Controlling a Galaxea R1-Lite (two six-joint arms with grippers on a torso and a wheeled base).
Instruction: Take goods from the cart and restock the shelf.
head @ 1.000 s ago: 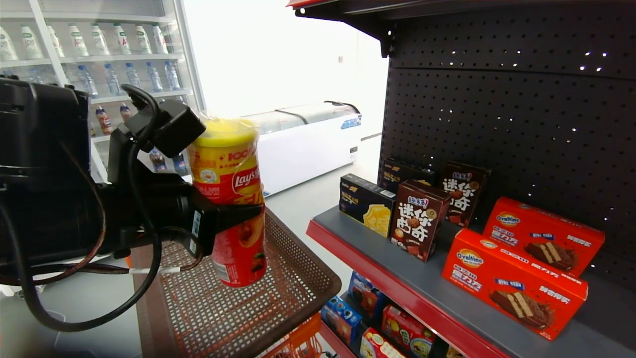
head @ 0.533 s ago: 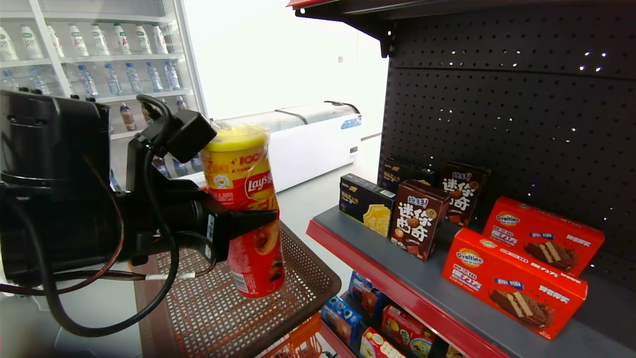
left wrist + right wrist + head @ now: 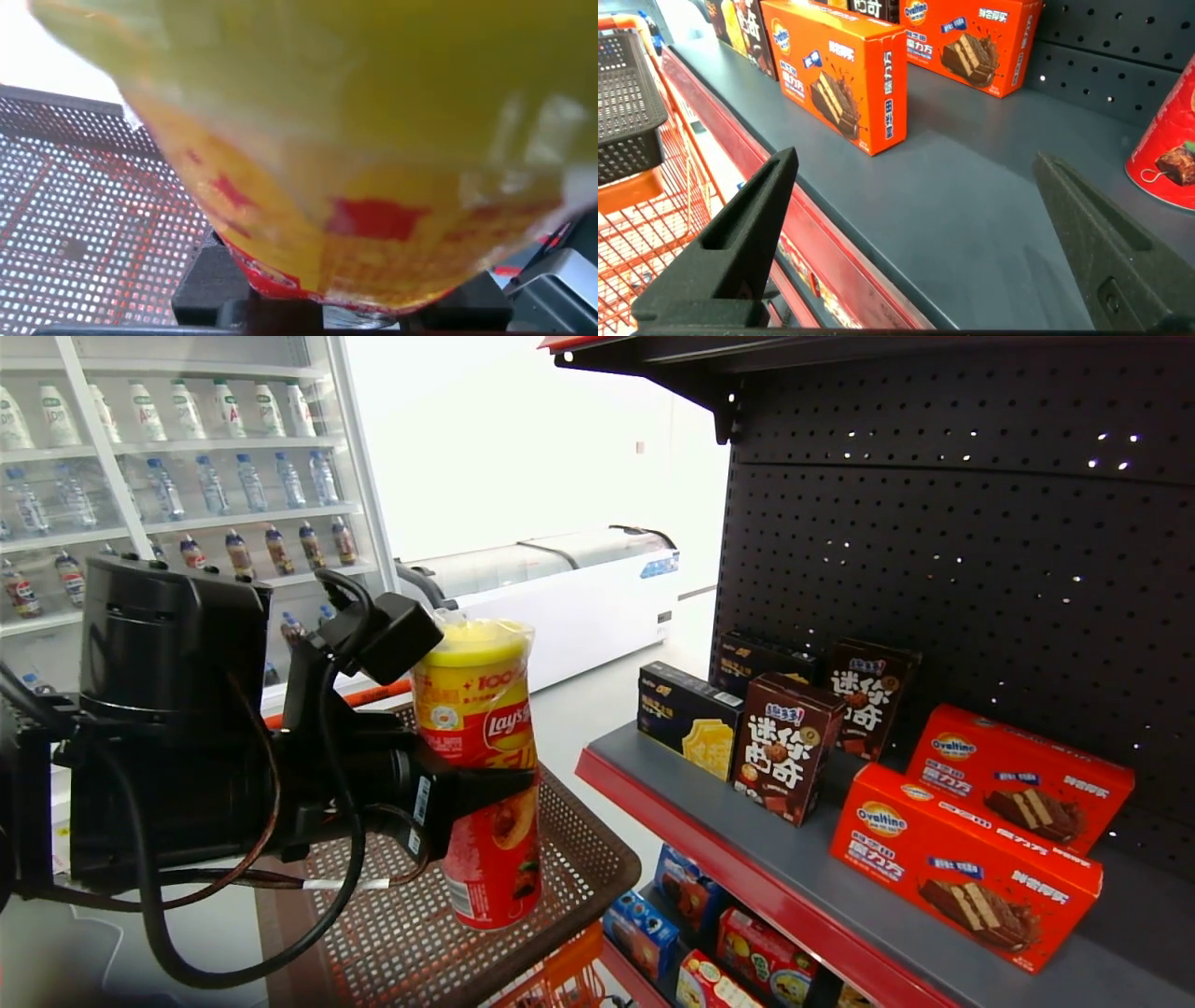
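A tall red and yellow chips can (image 3: 485, 775) with a yellow lid and clear wrap hangs upright above the brown mesh cart basket (image 3: 588, 859), just left of the shelf. My left gripper (image 3: 481, 789) is shut around its middle. In the left wrist view the chips can (image 3: 374, 140) is pressed close, with the left gripper (image 3: 374, 299) at its lower part. My right gripper (image 3: 920, 233) is open and holds nothing; it hovers over the grey shelf board (image 3: 971, 215), near an orange wafer box (image 3: 845, 79).
The grey shelf (image 3: 709, 840) has a red front edge and carries dark snack boxes (image 3: 789, 747) and orange wafer boxes (image 3: 971, 868). A red canister (image 3: 1172, 140) stands on the shelf by the pegboard. An orange cart frame (image 3: 654, 215) sits below. Drink coolers (image 3: 187, 476) stand behind.
My left arm has carried the chips can rightward and lower, closer to the shelf's edge. The shelf goods have not moved.
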